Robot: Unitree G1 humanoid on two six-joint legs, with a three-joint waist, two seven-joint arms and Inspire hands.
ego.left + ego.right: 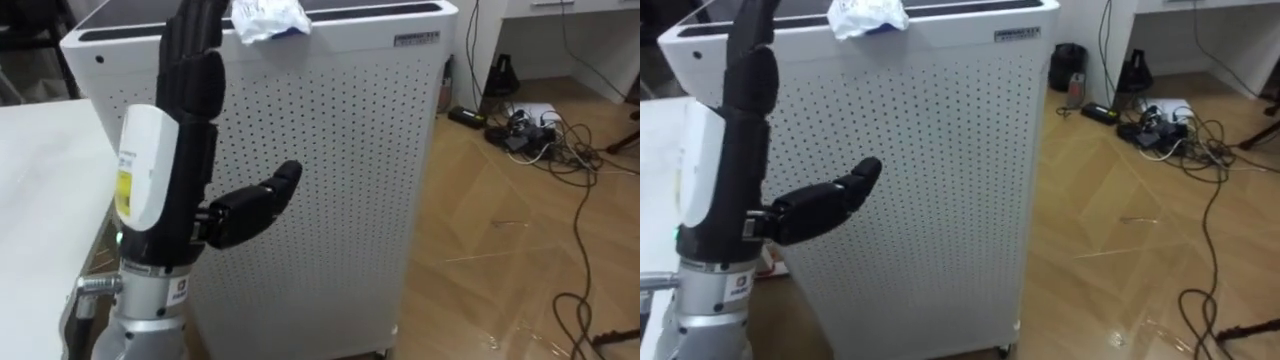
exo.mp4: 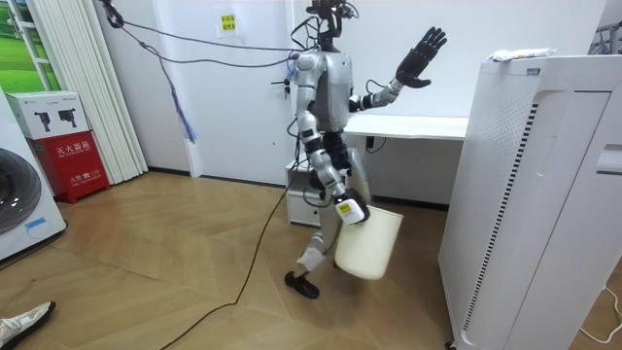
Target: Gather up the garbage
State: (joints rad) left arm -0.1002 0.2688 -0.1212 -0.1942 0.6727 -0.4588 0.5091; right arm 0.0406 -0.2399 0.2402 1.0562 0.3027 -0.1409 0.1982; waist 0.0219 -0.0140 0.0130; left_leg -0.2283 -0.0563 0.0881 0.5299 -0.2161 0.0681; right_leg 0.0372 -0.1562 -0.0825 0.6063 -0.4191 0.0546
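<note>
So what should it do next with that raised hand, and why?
Probably reach the left hand forward and up over the crumpled paper on top of the white perforated cabinet. The hand is open and raised in front of the cabinet, short of the paper, and the white bin hangs at its right hand.

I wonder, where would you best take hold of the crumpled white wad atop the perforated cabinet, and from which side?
Pinch the crumpled wad by its raised folds, from above: it lies loose on the flat top of the white cabinet, near the front edge. The open left hand is raised beside it.
</note>
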